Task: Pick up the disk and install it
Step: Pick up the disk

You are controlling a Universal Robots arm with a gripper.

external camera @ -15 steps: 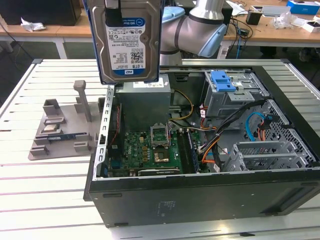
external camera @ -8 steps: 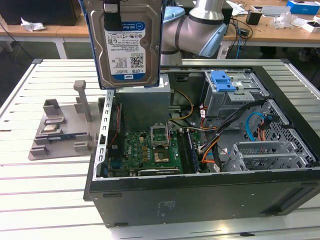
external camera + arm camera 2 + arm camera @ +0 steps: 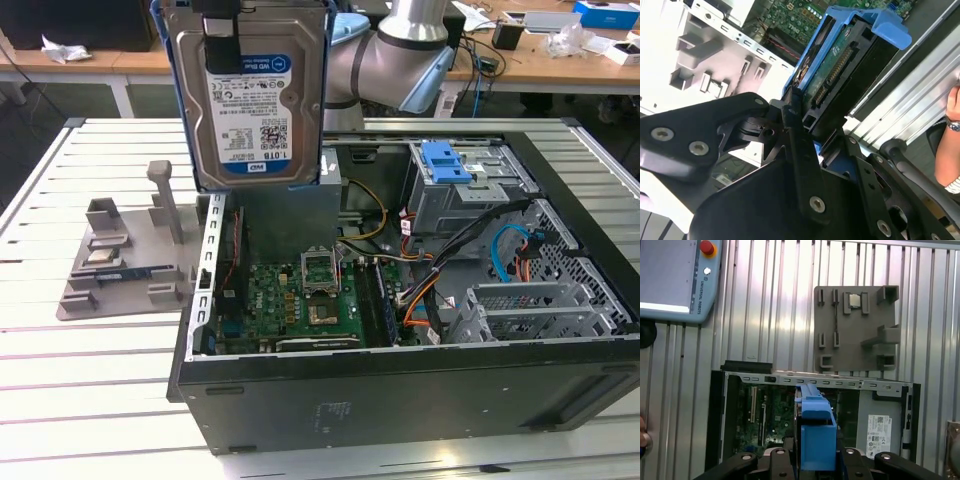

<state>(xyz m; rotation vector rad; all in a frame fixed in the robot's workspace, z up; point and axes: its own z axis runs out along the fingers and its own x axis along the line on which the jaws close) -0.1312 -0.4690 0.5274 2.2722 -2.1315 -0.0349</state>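
Observation:
The disk [image 3: 262,100] is a silver-grey hard drive with a blue-and-white label and blue side rails. In the exterior view it hangs upright, high above the left end of the open computer case [image 3: 400,385]. My gripper [image 3: 222,40] is shut on its upper edge. In the second wrist view the black fingers [image 3: 796,135] clamp the disk [image 3: 840,65], whose circuit-board side and connector show. In the first wrist view the disk [image 3: 817,432] appears edge-on between the jaws of the gripper [image 3: 817,460], above the motherboard [image 3: 770,415].
A grey drive cage with a blue bracket [image 3: 445,160] sits at the case's far right corner, with cables beside it. A grey fixture plate [image 3: 120,260] lies left of the case. A person's hand [image 3: 952,105] and a teach pendant [image 3: 675,275] are near the table edge.

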